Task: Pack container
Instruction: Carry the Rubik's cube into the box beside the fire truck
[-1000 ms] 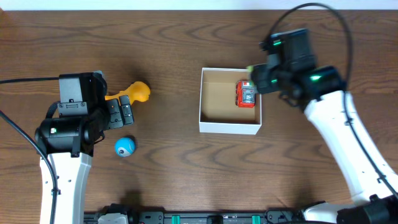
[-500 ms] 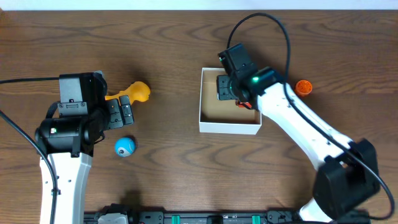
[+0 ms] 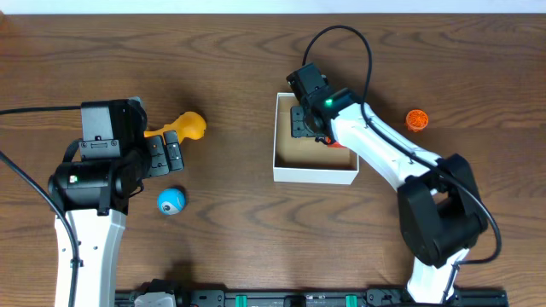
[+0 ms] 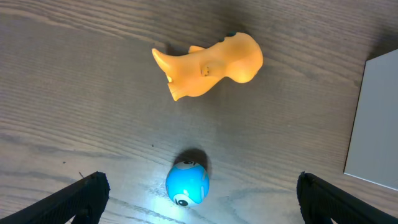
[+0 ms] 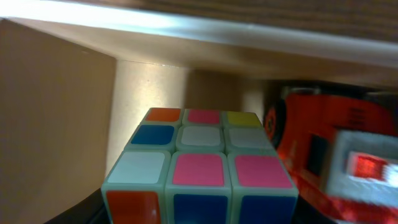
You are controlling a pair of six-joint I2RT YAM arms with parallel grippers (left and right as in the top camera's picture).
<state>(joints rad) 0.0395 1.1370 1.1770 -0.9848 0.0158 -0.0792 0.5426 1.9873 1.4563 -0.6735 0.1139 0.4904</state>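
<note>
– Right end effector (image 3: 304,119): what does it have?
– It is clamped on a puzzle cube (image 5: 199,168), jaws partway apart around it. Coloured stickers face its wrist camera: orange, pink, yellow, blue and white.
– And where is that?
– Down inside the container (image 3: 316,175), in the far corner on the left arm's side. A red toy car (image 5: 336,149) lies just beside the cube, on its right in the wrist view. Whether they touch I cannot tell.
– Where does the container itself sit?
– On the wooden surface (image 3: 230,247), right of centre, open side up, white outside and brown inside.
– Now the left end effector (image 3: 172,149)?
– Jaws spread wide and empty, hanging above the surface well apart from the container. Nearest in its wrist view is a blue ball (image 4: 186,183), seen between the two fingertips. Beyond the ball lies a yellow-orange toy animal (image 4: 208,65), apart from it. The container's white wall shows at the right edge of that view.
– Anything farther out?
– A small orange round piece (image 3: 416,119) on the surface, beyond the container's right wall and clear of the box.
</note>
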